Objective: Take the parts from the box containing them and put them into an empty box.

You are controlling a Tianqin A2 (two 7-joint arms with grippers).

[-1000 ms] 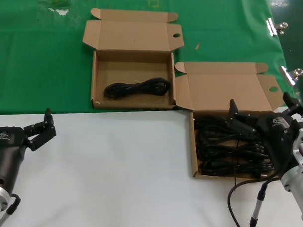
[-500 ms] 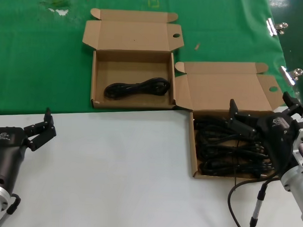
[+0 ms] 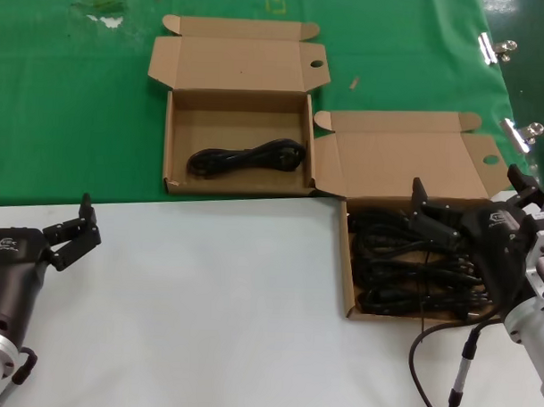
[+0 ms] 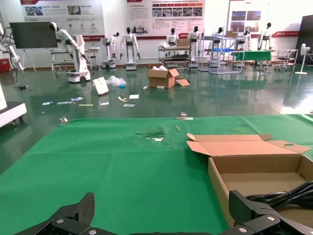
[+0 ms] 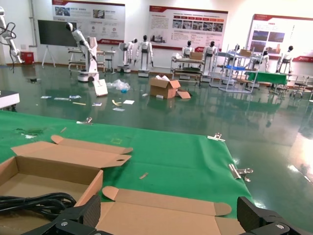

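The box containing the parts (image 3: 347, 278) lies at the right on the white table, lid flap (image 3: 408, 159) laid back, full of tangled black cables (image 3: 404, 271). My right gripper (image 3: 473, 200) hovers open over its far edge with nothing between its fingers; the right wrist view shows that lid (image 5: 166, 215) beyond the open gripper (image 5: 171, 218). The empty box (image 3: 230, 122) sits farther back on the green cloth, one coiled cable (image 3: 247, 158) on its floor. My left gripper (image 3: 83, 225) waits open at the table's left, holding nothing; in its wrist view that gripper (image 4: 164, 218) faces this box (image 4: 254, 169) and cable (image 4: 288, 193).
Green cloth (image 3: 70, 107) covers the far half of the table and white surface (image 3: 206, 308) the near half. Metal clips (image 3: 496, 48) hold the cloth at the right edge. My own thin black wire (image 3: 428, 352) loops on the table below the right arm.
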